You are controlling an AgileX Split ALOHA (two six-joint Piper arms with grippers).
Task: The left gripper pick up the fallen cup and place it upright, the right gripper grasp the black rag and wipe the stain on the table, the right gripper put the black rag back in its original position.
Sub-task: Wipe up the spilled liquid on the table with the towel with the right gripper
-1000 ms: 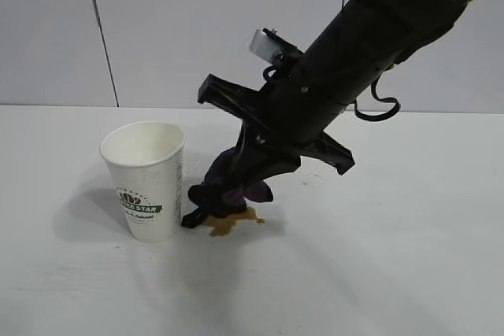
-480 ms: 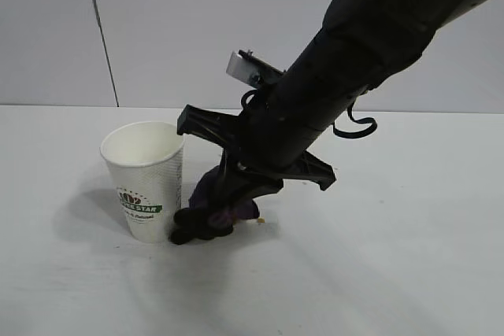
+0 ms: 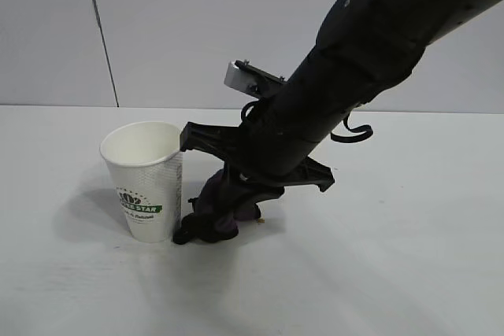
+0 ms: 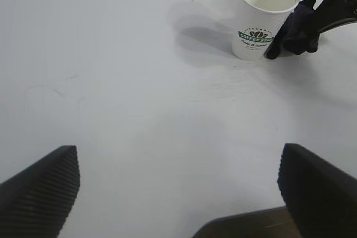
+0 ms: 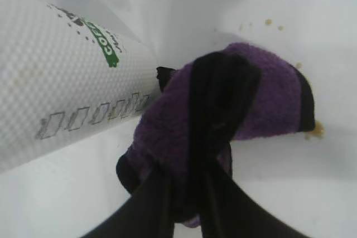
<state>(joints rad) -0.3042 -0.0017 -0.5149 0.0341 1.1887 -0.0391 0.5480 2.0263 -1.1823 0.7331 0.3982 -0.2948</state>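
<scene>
A wide white table (image 3: 409,257) fills the scene. The bulky right arm slants down from the upper right, its right gripper (image 3: 224,214) clamped narrowly on the black rag (image 3: 211,222), pressing it onto the table against the base of the upright cup (image 3: 146,179). A sliver of amber stain (image 5: 317,131) shows beside the rag. The left gripper (image 4: 178,193) hovers well apart, fingers spread wide

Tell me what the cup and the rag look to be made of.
The cup: seemingly paper, matte white, with a fine dimpled embossed wall and a printed green logo. The black rag: soft cloth, likely terry or microfibre, its purple face fuzzy and napped, with black edges; it bunches in folds.
</scene>
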